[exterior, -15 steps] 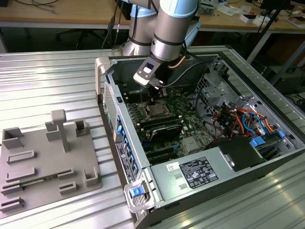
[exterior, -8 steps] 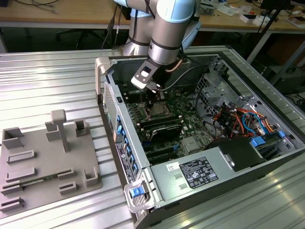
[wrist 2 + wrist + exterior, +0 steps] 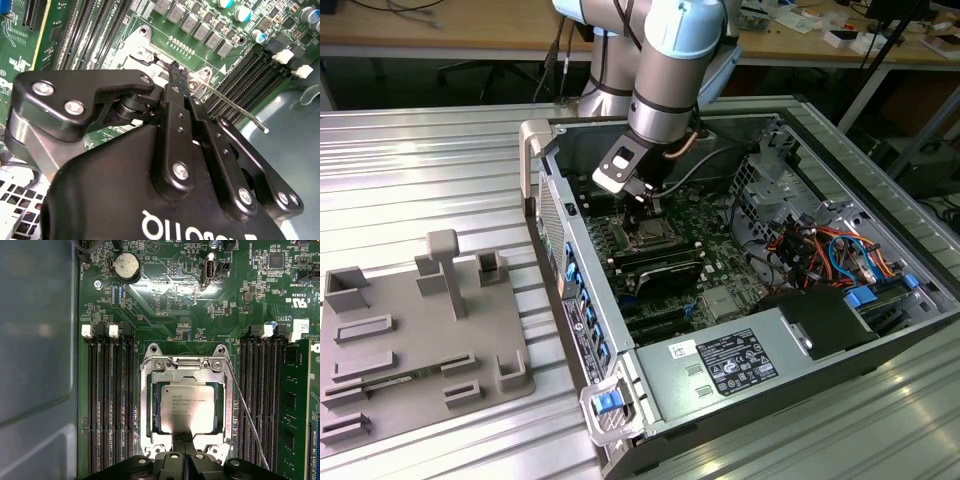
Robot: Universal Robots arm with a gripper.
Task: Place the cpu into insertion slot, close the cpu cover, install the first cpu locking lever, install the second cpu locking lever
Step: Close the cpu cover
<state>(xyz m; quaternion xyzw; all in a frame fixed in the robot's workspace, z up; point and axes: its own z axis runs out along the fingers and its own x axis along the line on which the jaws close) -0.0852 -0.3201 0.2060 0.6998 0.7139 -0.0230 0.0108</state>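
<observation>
The pincer (image 3: 184,446) with fingers pressed together, tips seemingly resting on the near edge of the cpu cover (image 3: 146,405), cover lying down over the cpu (image 3: 187,409) seated in the insertion slot (image 3: 154,415), one wire lever (image 3: 247,415) standing loose beside it

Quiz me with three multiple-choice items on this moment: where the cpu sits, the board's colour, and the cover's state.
1. Where is the cpu? A on a memory slot; B in the insertion slot; C outside the case.
2. What colour is the circuit board? A blue; B green; C red.
3. How is the cpu cover? A down over the cpu; B standing upright; C taken off.

B: the chip lies inside the socket. B: the board around the socket is green. A: the frame lies flat round the chip.
</observation>
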